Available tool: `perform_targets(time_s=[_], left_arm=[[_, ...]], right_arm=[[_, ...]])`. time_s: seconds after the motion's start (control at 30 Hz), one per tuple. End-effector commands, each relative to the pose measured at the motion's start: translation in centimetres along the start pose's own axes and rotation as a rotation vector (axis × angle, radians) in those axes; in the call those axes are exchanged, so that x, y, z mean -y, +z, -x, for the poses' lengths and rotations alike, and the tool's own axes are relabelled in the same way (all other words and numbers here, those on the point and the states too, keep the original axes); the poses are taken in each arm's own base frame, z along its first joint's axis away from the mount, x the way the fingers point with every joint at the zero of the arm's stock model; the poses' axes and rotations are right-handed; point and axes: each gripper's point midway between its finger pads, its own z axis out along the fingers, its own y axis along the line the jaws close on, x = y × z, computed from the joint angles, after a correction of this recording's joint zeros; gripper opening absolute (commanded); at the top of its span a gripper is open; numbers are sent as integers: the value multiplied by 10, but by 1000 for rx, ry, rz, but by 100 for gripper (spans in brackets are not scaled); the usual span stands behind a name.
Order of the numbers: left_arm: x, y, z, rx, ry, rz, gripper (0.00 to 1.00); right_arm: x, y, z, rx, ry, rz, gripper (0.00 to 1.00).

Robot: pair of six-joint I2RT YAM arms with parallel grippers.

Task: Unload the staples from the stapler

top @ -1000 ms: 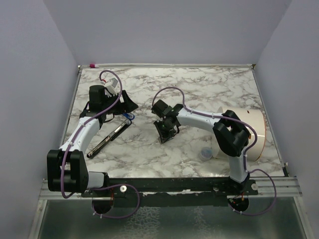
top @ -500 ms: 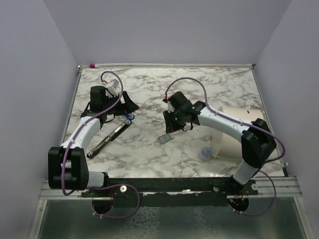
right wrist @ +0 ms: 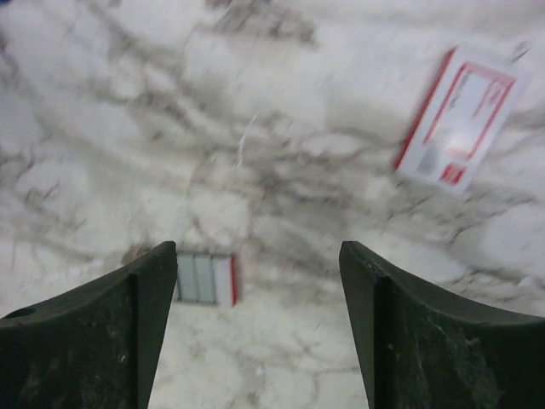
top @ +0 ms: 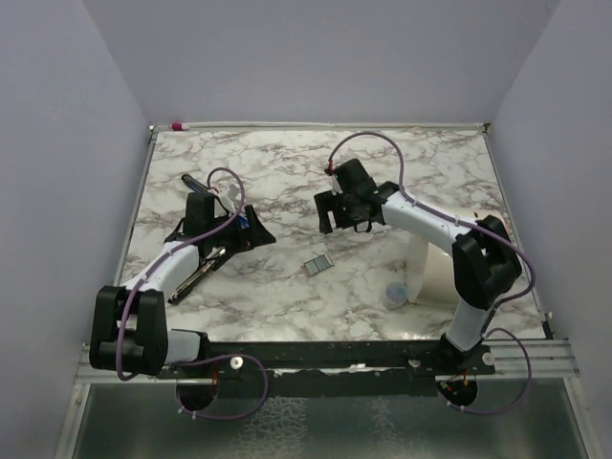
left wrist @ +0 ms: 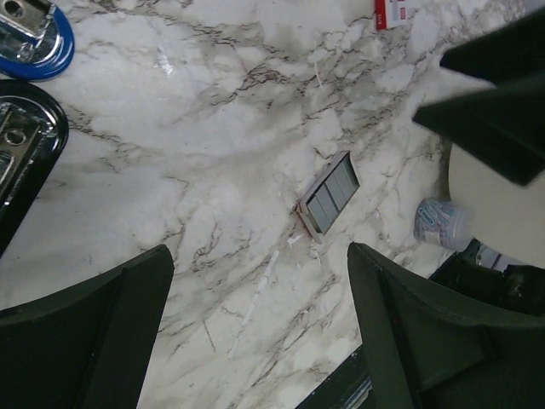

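Staples (right wrist: 204, 279) on table (right wrist: 341, 68), untouched, near spread right hand (right wrist: 257, 249)

On my left wrist camera, a blue round piece (left wrist: 30, 47) is clipped by the top-left corner and a glossy black-and-silver piece (left wrist: 21, 145) by the left edge; too little of either shows for me to name it. The white card (left wrist: 393, 12) is cut by the top edge, and a dark unfocused shape (left wrist: 498, 106) hides part of the white roll (left wrist: 490, 204). My right wrist picture is soft: the print on the card (right wrist: 464, 115) is unreadable, and the staples (right wrist: 204, 279) meet a finger (right wrist: 94, 332) of the right pincer (right wrist: 255, 247), so I cannot tell whether more lies behind. Overhead, they (top: 317, 265) show as separate strips side by side.
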Motion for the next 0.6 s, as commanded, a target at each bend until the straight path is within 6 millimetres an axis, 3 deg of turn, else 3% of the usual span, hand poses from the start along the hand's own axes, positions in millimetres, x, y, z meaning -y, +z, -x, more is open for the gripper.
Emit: perform_targets(time_s=[0.0,0.07,0.2,0.37,0.57], left_arm=[[31,-15,15,49,57,-50,86],[38,-22,19,54,90,-45,87],[39,-35,30,81,169,11,87],[43,-43,41,115,231,26,87],[54,-45,49,131,258,-8,87]], right_arm=[[60,21,48,58,7,-223,81],[79,28,62,63,27,-256,87],[100,49,69,9,39,-266,91],[104,70,66,-46,60,-233,92],[106,79,52,-106,91,-229,89]])
